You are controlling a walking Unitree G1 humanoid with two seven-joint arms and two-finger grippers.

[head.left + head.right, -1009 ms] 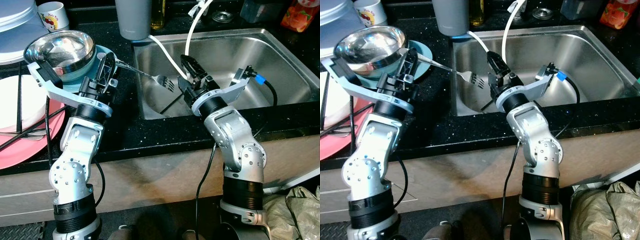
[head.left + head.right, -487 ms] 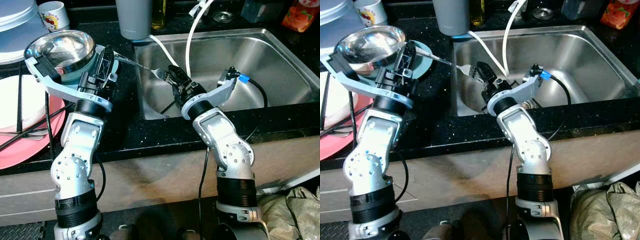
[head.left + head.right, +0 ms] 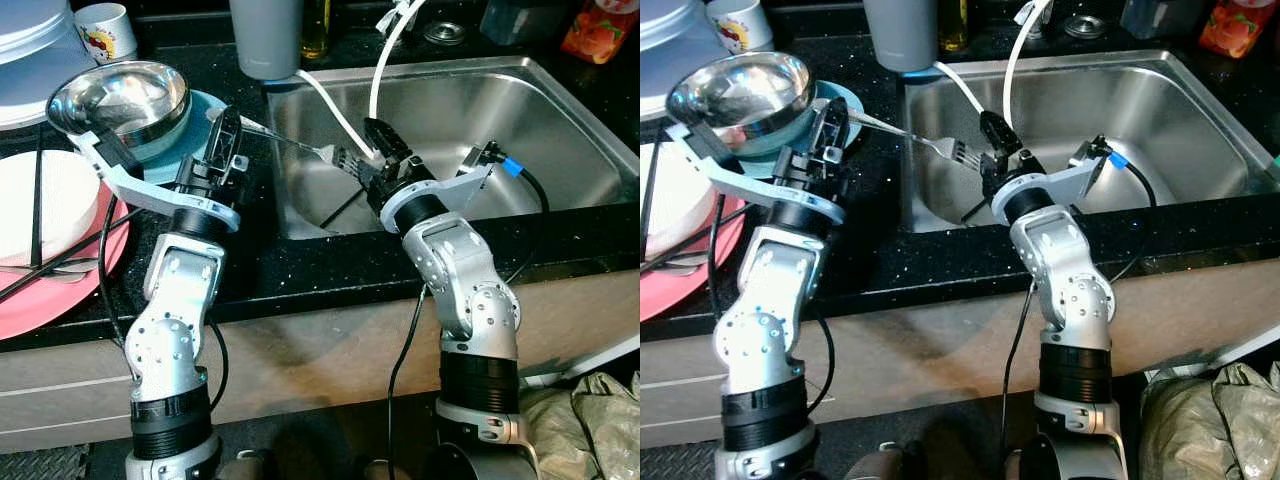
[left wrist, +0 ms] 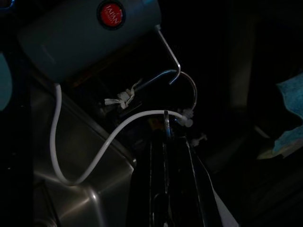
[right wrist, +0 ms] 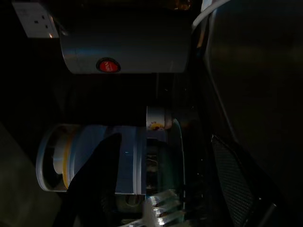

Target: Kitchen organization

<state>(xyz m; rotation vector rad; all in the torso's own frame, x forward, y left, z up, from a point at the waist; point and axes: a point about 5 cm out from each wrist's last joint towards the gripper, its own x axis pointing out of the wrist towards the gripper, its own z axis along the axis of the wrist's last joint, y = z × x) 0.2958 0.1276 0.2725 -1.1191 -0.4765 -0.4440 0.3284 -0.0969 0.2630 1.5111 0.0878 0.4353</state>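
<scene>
Fork (image 3: 300,146) held by its handle in the closed left gripper (image 3: 224,125), tines out over the near left corner of the sink (image 3: 560,110). Right gripper (image 3: 378,148) sits at the tines; whether its fingers are closed cannot be told. Steel bowl (image 3: 120,95) sits left of sink.

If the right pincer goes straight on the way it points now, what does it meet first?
Most likely the tines of the fork, held by the left pincer over the sink. They sit just ahead of the right pincer; depth is unclear.
</scene>
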